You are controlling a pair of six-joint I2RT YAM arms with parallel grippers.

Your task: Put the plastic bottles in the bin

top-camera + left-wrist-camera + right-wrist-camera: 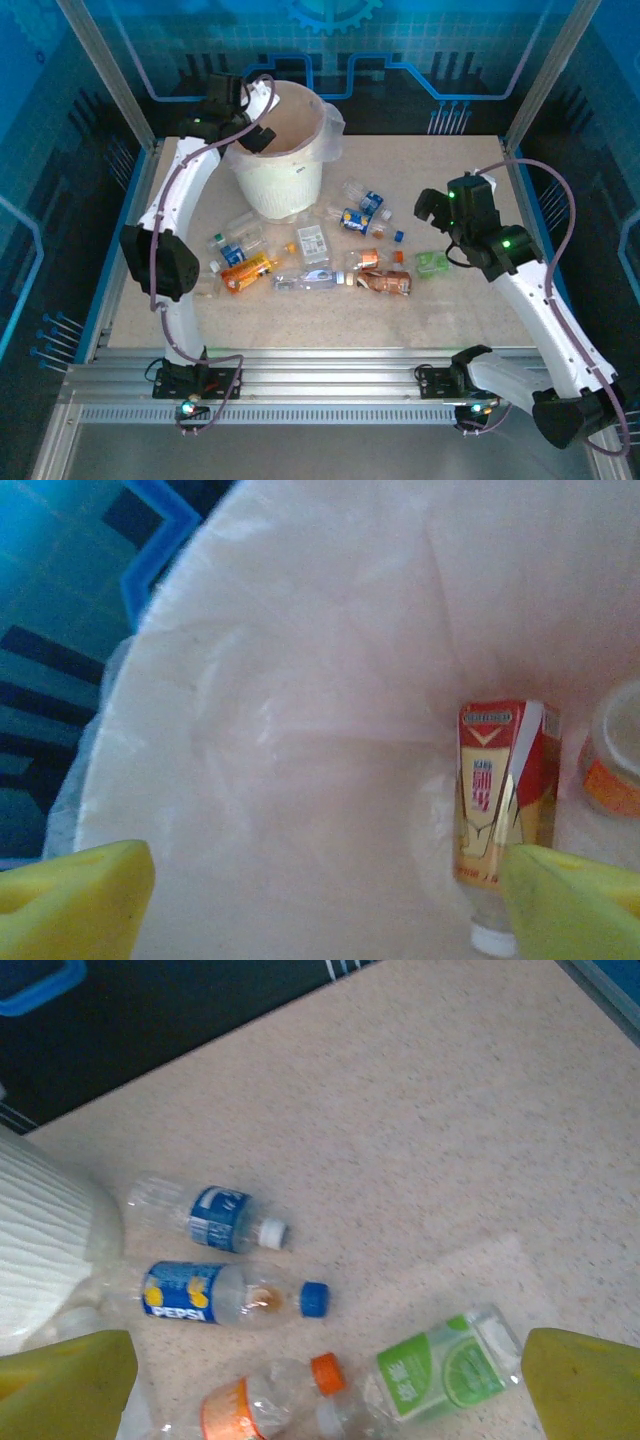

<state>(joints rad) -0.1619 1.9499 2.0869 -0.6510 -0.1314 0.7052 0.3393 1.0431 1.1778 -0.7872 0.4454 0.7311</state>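
Left pincer (320, 915): hanging over the bin's (300, 680) mouth, fingers spread wide, nothing between them.
Red-and-gold bottle (500, 790): down inside the bin on the liner, white cap end partly hidden behind one finger.
Orange-labelled bottle (615, 760): in the bin too, just beside the red-and-gold bottle.
Right pincer (322, 1385): to the right of the bin, above the table (470, 1130), wide open and empty.
Under the right pincer: green-labelled bottle (440, 1365) and orange-capped bottle (270, 1405); Pepsi bottle (215, 1295) and blue-labelled bottle (215, 1218) lying nearer the bin.
Other bottles (300, 262): scattered on the table just in front of the bin.
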